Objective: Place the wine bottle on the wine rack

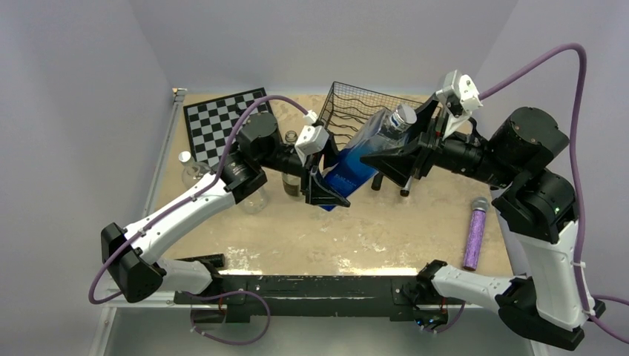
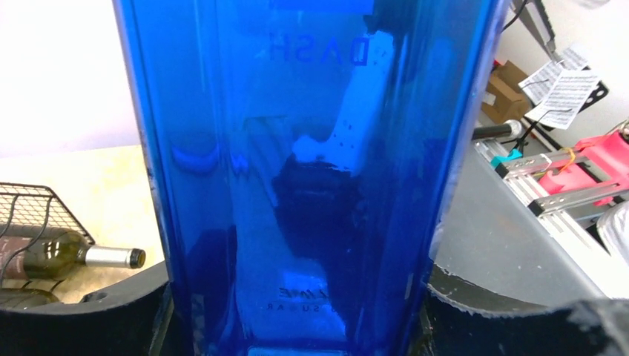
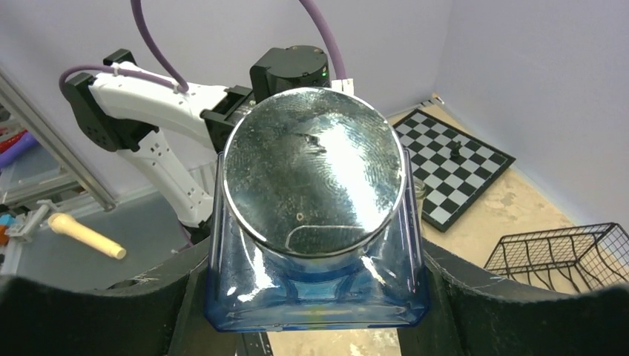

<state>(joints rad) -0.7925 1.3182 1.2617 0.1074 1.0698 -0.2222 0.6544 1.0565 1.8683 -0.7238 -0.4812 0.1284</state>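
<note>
A blue square glass bottle [image 1: 363, 152] with a silver cap [image 1: 403, 115] hangs tilted above the table, just in front of the black wire wine rack [image 1: 348, 104]. My left gripper [image 1: 326, 189] is shut on its lower end; the blue glass [image 2: 297, 170] fills the left wrist view between my fingers [image 2: 111, 319]. My right gripper [image 1: 404, 152] is shut on its upper body below the cap [image 3: 315, 174], with the blue shoulders [image 3: 311, 297] between my pads. The rack also shows in the left wrist view [image 2: 30, 208] and the right wrist view [image 3: 564, 256].
Green wine bottles lie in the rack. A chessboard [image 1: 215, 122] lies at the back left. A dark bottle [image 1: 291, 178] and clear glassware [image 1: 191, 169] stand near my left arm. A purple cylinder [image 1: 475, 237] lies at the right.
</note>
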